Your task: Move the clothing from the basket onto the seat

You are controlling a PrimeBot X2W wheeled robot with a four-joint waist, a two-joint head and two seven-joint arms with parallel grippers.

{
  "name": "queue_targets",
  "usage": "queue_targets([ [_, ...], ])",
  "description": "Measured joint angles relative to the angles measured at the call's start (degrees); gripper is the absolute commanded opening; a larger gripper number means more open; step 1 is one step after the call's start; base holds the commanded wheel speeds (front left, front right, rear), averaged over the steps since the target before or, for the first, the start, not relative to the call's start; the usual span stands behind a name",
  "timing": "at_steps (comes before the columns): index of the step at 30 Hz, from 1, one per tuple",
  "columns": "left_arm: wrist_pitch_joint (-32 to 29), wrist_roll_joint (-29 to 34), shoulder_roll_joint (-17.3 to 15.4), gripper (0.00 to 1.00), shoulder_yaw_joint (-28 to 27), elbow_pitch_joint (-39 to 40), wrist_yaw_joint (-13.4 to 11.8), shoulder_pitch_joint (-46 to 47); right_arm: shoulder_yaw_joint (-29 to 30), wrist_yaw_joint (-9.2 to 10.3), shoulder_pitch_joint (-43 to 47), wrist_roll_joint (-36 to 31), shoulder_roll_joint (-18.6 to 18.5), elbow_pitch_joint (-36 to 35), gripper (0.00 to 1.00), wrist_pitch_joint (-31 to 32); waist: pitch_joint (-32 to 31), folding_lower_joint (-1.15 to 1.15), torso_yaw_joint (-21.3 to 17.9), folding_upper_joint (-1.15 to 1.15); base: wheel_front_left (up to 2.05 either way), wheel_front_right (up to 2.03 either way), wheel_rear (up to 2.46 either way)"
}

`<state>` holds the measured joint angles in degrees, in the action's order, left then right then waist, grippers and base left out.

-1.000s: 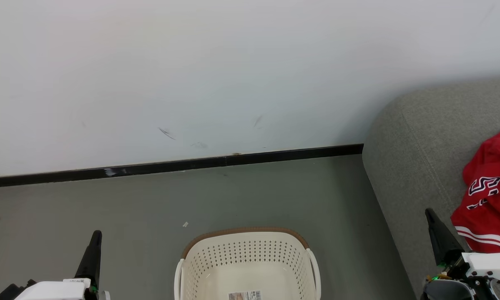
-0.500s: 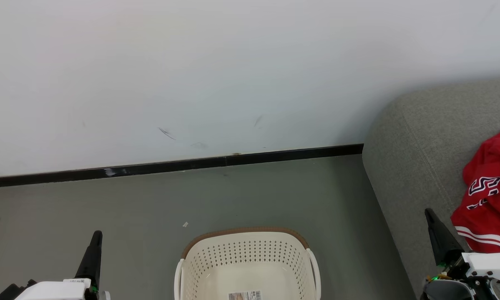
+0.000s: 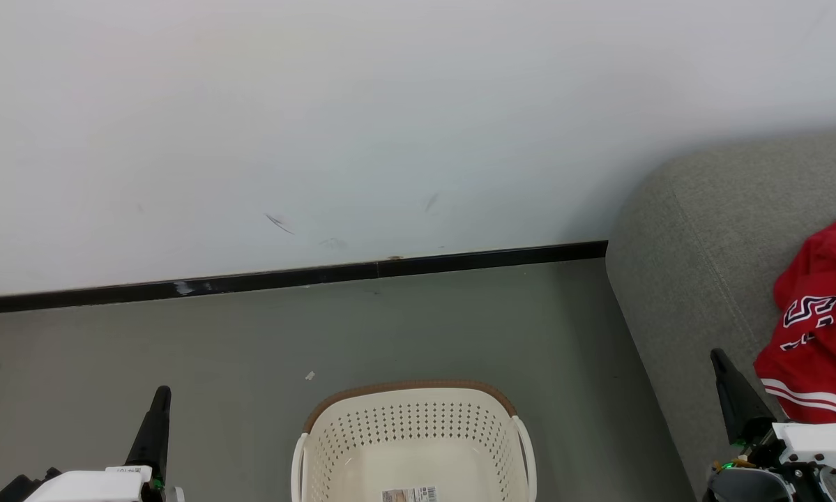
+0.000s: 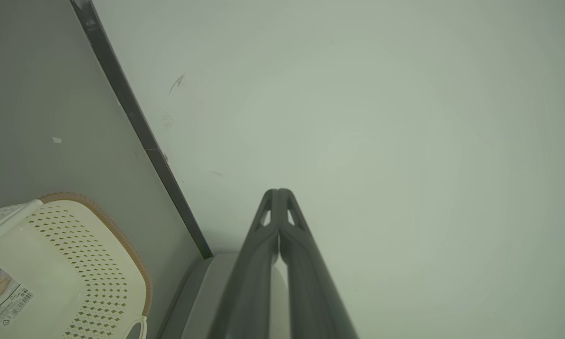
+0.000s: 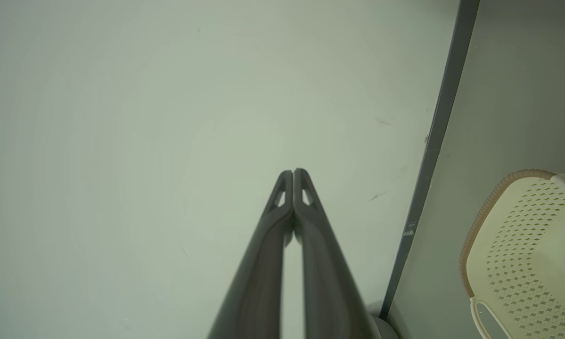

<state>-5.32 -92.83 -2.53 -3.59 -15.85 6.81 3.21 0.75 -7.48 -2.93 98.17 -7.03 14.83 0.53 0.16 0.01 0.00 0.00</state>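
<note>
The pale wall [image 3: 390, 104] is taking up most of the head view, with grey floor [image 3: 459, 321] running beneath it. The big grey sofa [image 3: 703, 230] is curving in on the right. The cream basket [image 3: 411, 385] is sitting on the floor low in the middle, well apart from the sofa, and the part in view is showing nothing but plastic and a label. Its near end is cut off, so whether anything is hiding there is impossible to tell. The red clothing [image 3: 818, 335] is lying bunched on the sofa at the right edge, lettering and white stripes facing up. The left claw [image 4: 277, 192] is hanging beside the basket, fingers pressed together and holding nothing. The right claw [image 5: 293, 172] is likewise closed and empty, and in the head view it is sitting just beside the heap. That is the worry: if that arm swings out, a fingertip could be snagging loose fabric and dragging it off the cushion. A small label [image 3: 408, 495] is showing on the basket bottom.
</note>
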Motion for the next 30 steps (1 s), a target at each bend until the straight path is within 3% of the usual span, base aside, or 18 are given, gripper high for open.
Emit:
queue_targets([
  [30,-0.2,0.0,0.1,0.0,-0.1,-0.1,0.2,0.2,0.3,0.0,0.0,0.0,0.3,0.0,0.0,0.1,0.0,0.0,0.0,0.0,0.0,0.0,0.0],
])
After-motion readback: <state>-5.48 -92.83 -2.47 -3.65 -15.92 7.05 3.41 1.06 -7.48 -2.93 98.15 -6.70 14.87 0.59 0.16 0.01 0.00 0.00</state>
